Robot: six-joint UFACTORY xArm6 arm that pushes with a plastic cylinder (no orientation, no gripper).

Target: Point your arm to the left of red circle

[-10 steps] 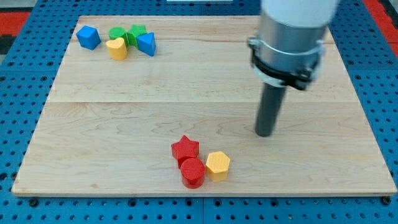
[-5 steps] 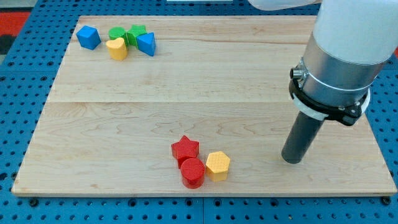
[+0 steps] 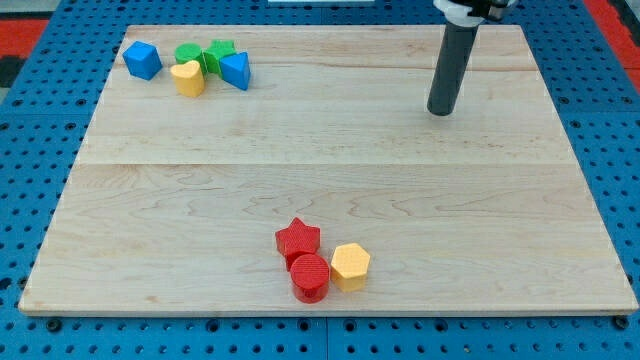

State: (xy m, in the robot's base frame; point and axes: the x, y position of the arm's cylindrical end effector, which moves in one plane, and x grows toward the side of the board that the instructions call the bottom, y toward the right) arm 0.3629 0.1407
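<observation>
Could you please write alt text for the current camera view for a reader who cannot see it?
My tip rests at the wooden board's upper right, far from the red circle near the bottom edge, which touches a red star and yellow hexagon. Five more blocks cluster top left.

Pale wooden board point(image 3: 330, 150) of joined planks, blue pegboard surface point(image 3: 40, 130) around it, even light

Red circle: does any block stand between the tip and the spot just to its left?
Nothing visible does. My tip is at the view's upper right; bare board runs to the spot left of the red circle. The red star sits just above it, beside the path.
</observation>
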